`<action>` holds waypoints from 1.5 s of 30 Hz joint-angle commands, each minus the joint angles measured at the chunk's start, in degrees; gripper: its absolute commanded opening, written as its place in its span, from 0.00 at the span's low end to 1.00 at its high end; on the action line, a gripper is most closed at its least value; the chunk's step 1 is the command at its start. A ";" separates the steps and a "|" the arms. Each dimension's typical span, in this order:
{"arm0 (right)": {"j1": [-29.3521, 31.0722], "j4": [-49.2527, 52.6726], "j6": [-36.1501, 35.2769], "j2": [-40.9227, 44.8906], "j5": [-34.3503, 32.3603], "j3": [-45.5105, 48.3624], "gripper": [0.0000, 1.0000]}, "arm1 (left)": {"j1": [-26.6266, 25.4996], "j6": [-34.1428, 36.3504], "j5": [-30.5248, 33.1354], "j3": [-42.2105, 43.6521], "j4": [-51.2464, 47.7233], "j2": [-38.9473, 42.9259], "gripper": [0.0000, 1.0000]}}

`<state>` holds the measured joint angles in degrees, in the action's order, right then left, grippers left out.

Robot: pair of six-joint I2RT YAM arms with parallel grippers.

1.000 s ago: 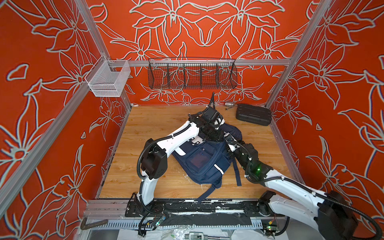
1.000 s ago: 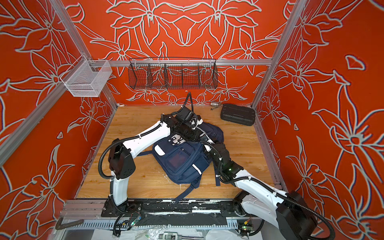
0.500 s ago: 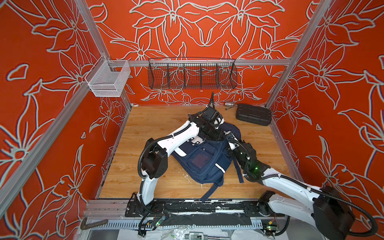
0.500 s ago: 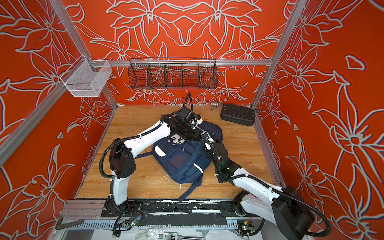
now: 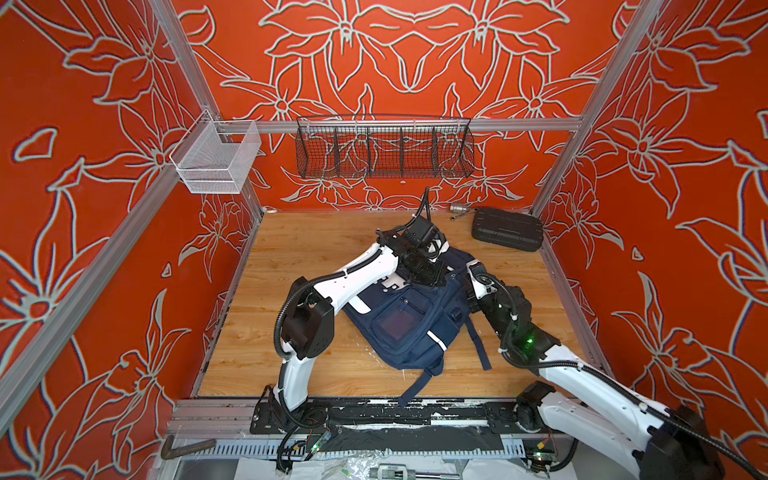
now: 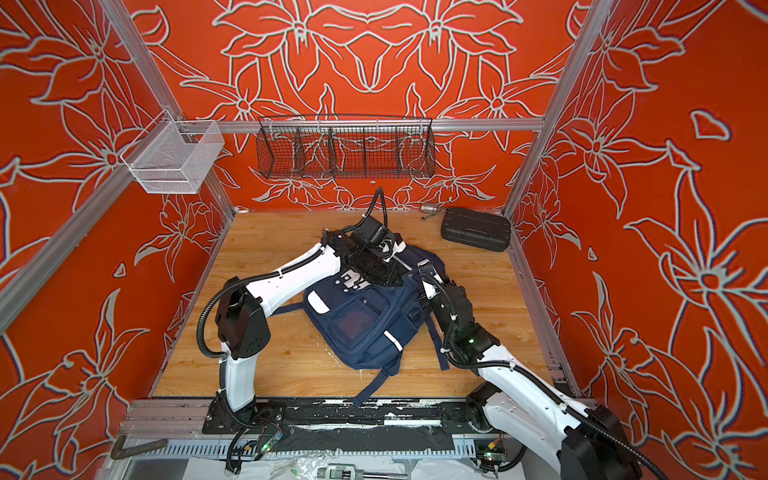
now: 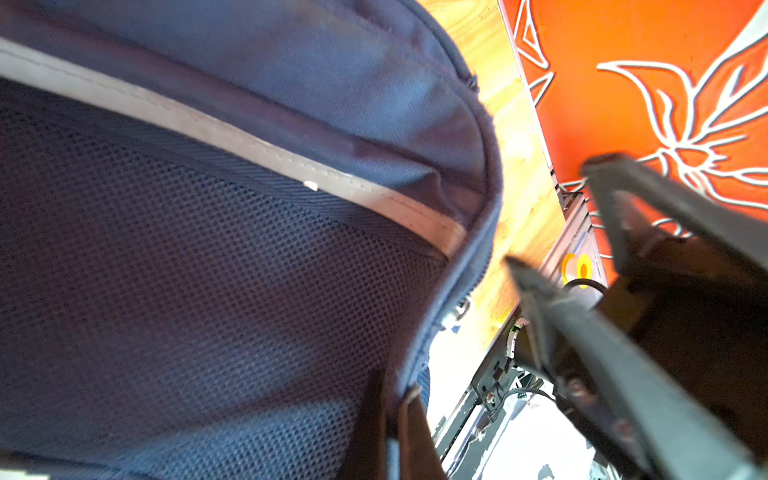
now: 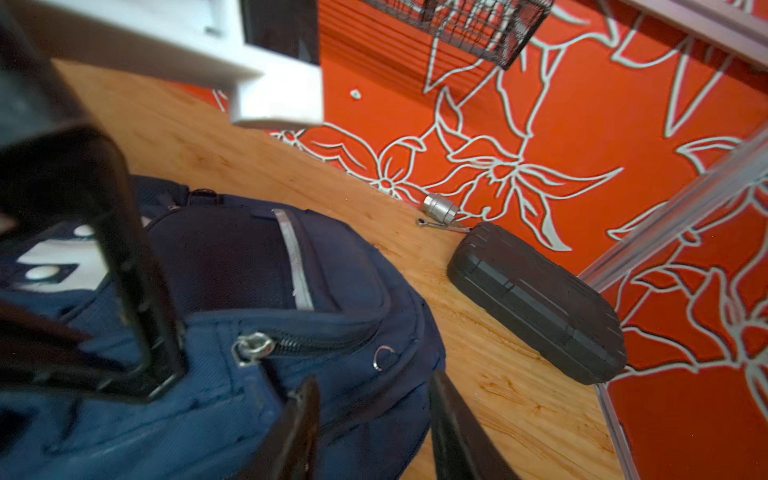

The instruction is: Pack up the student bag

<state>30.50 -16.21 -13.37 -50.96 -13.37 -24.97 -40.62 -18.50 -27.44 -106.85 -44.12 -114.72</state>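
One navy student bag is laid front-up in the middle of the wooden table. At its upper edge the left gripper is clamped closed against the seam; whether fabric is pinched cannot be told. Just to the right, the right gripper is spread open over the bag's side. A black case is set near the table's far right corner.

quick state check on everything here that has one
student bag: lying flat, front up
left gripper: shut, at the bag's top
right gripper: open, over the bag's side
black case: shut, lying flat
black wire basket: hung up, looks empty
white mesh basket: hung up, looks empty
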 commanded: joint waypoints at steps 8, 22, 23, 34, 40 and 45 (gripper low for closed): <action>-0.31 6.20 -6.13 2.84 7.24 0.01 0.60 | 0.19 2.24 -5.94 -4.02 -4.17 2.65 0.00; -6.52 5.43 6.92 -0.50 26.68 0.39 0.61 | 0.19 11.65 -3.55 0.18 -4.64 7.31 0.00; -6.84 4.97 7.48 -0.71 27.86 0.61 0.61 | 0.19 12.02 -3.75 0.63 -4.41 7.54 0.00; -8.28 4.35 9.92 -8.28 35.75 -2.83 0.53 | 0.19 14.19 -5.40 2.60 -2.67 8.83 0.00; -8.27 4.51 9.72 -9.89 37.54 -3.27 0.36 | 0.37 14.98 -3.32 2.94 -1.91 9.73 0.00; -8.34 4.86 8.99 -8.43 37.14 -2.80 0.21 | 1.10 15.93 -2.12 3.20 -2.00 10.36 0.00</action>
<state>21.98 -14.24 -4.10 -59.83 21.47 -27.62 -39.79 -3.97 -26.04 -102.50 -48.86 -109.65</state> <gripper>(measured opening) 0.228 0.060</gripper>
